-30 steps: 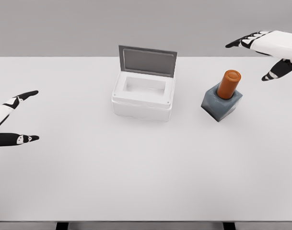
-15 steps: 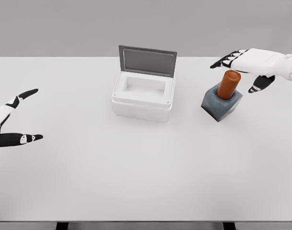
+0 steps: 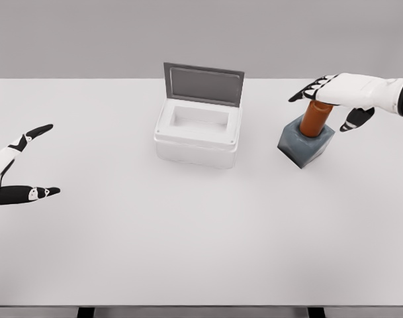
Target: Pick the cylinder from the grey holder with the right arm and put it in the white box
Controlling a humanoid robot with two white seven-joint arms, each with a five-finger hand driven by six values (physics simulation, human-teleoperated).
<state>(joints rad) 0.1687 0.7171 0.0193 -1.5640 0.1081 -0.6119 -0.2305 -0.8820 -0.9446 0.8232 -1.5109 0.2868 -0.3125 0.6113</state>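
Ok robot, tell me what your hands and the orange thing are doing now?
Right hand open, over the orange cylinder, no grip yet. Cylinder upright in grey holder. Left hand open, resting far left. White box lid up, path clear.

A plain white worktop [image 3: 188, 252] carries a white box [image 3: 197, 136] with its lid raised, near centre, and a grey holder [image 3: 306, 143] at its three o'clock, apart.

Right hand [image 3: 345, 93]: smooth white shell, black fingers with small white marks, dark band at the wrist. Left hand [image 3: 12, 173]: white palm, black fingers with white marks.
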